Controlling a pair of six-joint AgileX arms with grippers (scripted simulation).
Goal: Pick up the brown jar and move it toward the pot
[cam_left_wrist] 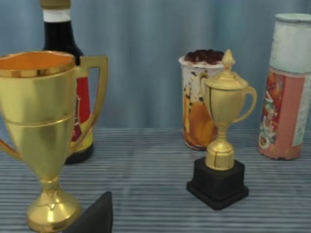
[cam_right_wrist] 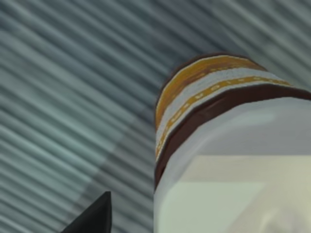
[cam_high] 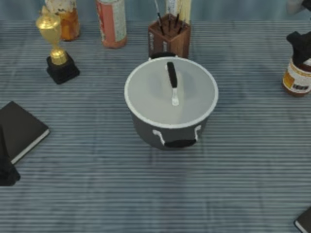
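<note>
The brown jar point(cam_high: 297, 77) stands at the counter's point(cam_high: 97, 194) right edge, well apart from the pot point(cam_high: 171, 99) at centre. The right gripper point(cam_high: 302, 46) sits over its top — whether the jaws have clamped on it, I cannot tell. This looks like the grasp step; next calls for a firm hold, a lift, then travel left toward the pot. The left arm point(cam_high: 6, 165) is parked at the left edge.

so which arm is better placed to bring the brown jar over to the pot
Right. The right gripper is already over the brown jar at the table's right edge; the left gripper sits far left, beyond the pot.
</note>
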